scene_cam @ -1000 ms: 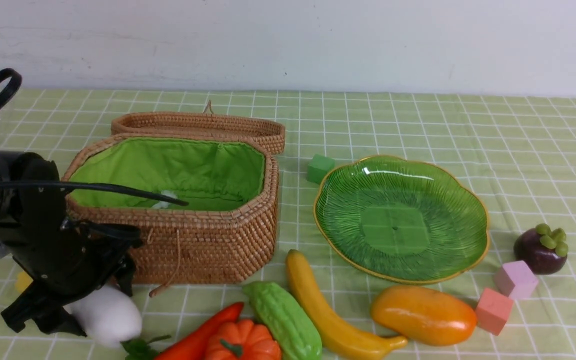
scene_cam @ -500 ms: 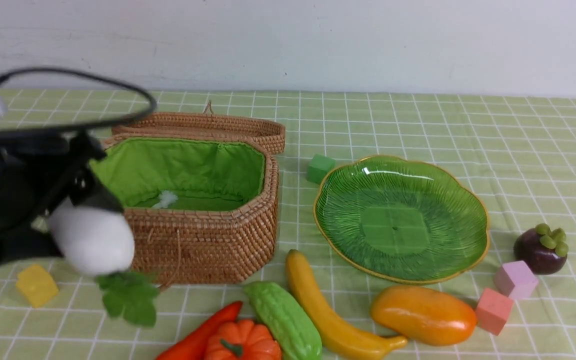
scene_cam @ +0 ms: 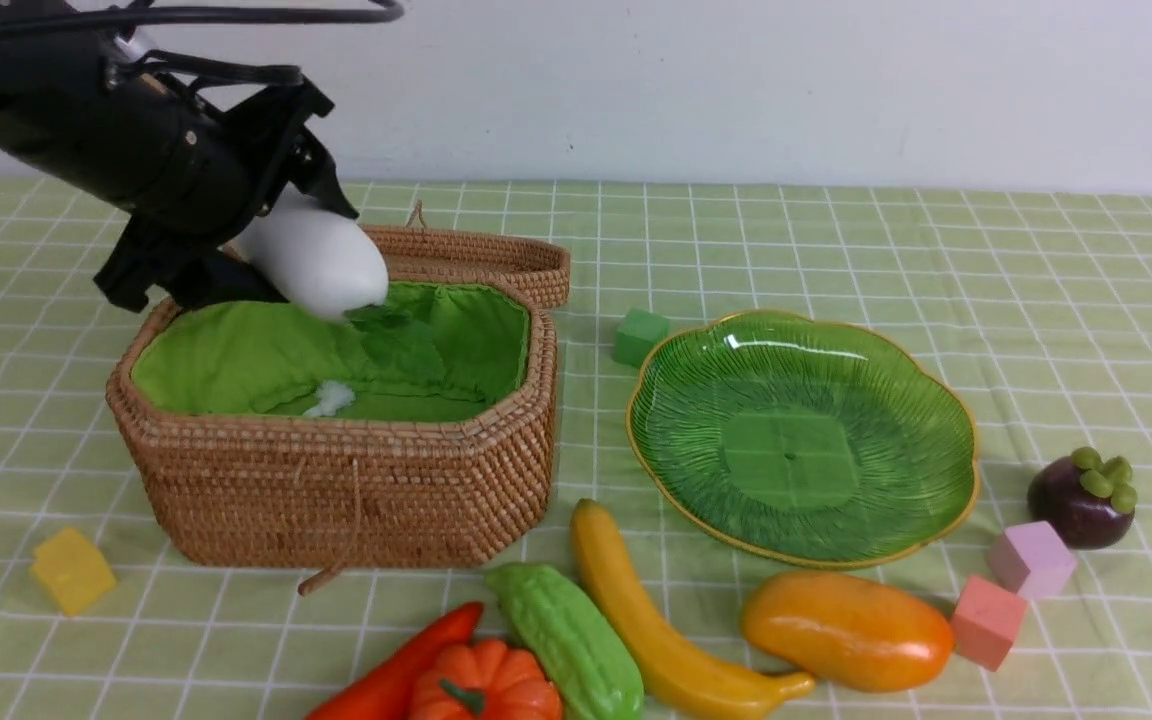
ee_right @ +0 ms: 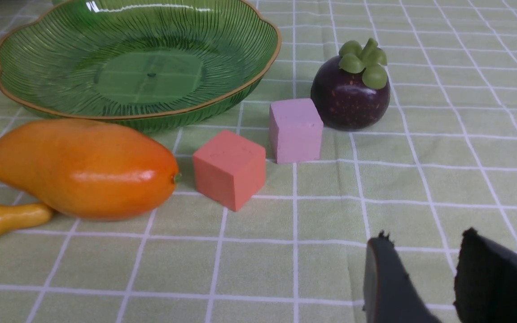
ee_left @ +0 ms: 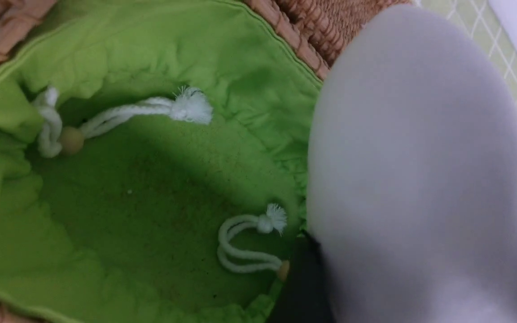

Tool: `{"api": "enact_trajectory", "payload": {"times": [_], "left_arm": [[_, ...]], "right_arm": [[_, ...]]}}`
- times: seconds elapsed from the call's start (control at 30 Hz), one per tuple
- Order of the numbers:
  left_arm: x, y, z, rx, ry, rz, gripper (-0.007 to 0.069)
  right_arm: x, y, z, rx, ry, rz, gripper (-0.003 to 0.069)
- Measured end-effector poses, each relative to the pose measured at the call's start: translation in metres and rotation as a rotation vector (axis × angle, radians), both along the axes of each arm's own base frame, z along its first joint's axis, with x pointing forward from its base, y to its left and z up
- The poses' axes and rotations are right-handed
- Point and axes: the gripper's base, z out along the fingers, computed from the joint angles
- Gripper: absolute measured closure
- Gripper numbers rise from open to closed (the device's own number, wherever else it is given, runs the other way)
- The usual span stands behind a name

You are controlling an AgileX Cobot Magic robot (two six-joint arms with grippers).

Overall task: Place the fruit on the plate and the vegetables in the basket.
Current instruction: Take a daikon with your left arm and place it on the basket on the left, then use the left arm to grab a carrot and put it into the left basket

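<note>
White radish (scene_cam: pixel 321 262) hung pinched in the jaws of the left gripper (scene_cam: pixel 268 240), with the basket (scene_cam: pixel 336 480) rim just below them. Dropped there, I feared, it could bounce out. The right gripper (ee_right: pixel 424 278) gaped empty.

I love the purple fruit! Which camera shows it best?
The right wrist view: the mangosteen is close, whole, its green sepals clear. In the front view the mangosteen is small, far right. The left wrist view misses it.

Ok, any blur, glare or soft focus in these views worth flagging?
Front view: sharp throughout, white glare streaks on the plate near its far rim. Left wrist view: the radish is close and soft, and a shadow crosses the basket lining. Right wrist view: crisp, with a highlight on the mango.
</note>
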Motion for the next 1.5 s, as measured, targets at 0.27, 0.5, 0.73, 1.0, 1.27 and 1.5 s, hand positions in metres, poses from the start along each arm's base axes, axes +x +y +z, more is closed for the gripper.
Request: {"api": "enact_trajectory", "payload": {"times": [0.27, 0.5, 0.73, 1.0, 1.27, 1.5], "left_arm": [[0.003, 0.0, 0.004, 0.004, -0.018, -0.008, 0.0083], [-0.024, 0.004, 0.033, 0.174, -0.085, -0.184, 0.0064], [-0.046, 0.008, 0.064, 0.207, -0.188, -0.192, 0.0064], [-0.014, 0.001, 0.027, 0.046, -0.057, -0.061, 0.0059], [-0.003, -0.003, 0.012, 0.041, -0.052, -0.098, -0.0024], [-0.008, -0.004, 0.013, 0.128, -0.056, -0.225, -0.0015]], "right_arm": [[0.0, 0.0, 0.0, 0.0, 0.0, 0.0, 0.0417], [0.0, 0.0, 0.0, 0.0, 0.0, 0.0, 0.0417], [0.0, 0.0, 0.0, 0.0, 0.0, 0.0, 0.0417], [0.0, 0.0, 0.0, 0.0, 0.0, 0.0, 0.0417], [0.0, 0.0, 0.0, 0.0, 0.0, 0.0, 0.0417], [0.0, 0.0, 0.0, 0.0, 0.0, 0.0, 0.0417]]}}
